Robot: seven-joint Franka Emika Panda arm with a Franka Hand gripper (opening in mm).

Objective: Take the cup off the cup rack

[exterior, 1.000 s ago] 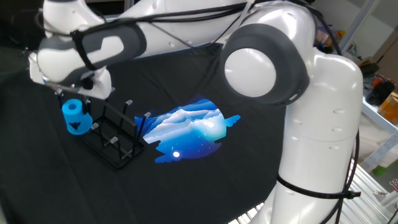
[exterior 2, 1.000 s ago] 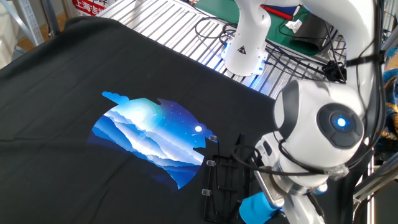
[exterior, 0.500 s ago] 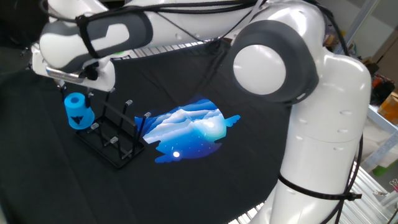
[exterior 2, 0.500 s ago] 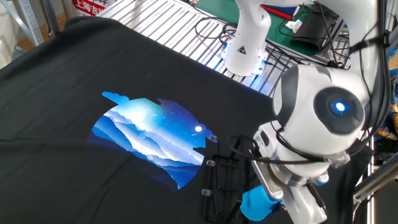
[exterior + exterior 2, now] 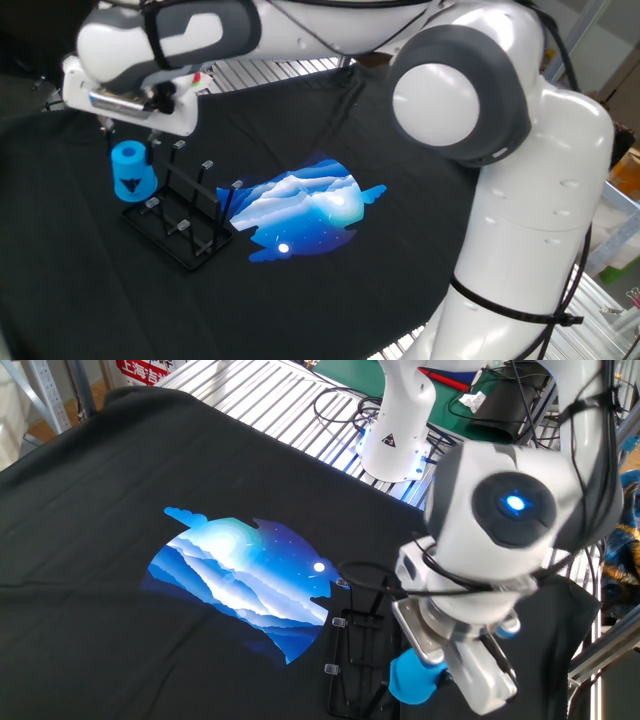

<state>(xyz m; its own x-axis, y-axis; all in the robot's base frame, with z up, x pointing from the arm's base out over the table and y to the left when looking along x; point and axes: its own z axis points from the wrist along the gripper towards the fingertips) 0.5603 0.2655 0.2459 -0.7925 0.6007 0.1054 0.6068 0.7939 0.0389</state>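
The bright blue cup (image 5: 131, 172), with a dark triangular mark on its side, hangs upside down just above the left end of the black wire cup rack (image 5: 185, 220). My gripper (image 5: 130, 148) comes down from above and is shut on the cup's top end. In the other fixed view the cup (image 5: 412, 678) shows under the arm's wrist at the bottom edge, beside the rack (image 5: 355, 648). There the gripper (image 5: 432, 660) is largely hidden by the wrist.
A blue and white landscape print (image 5: 305, 205) lies on the black cloth right of the rack; it also shows in the other fixed view (image 5: 240, 575). A metal grating (image 5: 260, 400) and my arm's white base (image 5: 395, 430) stand behind the table.
The gripper has risen and shifted slightly right, carrying the blue cup upward with it, away from the rack's peg.
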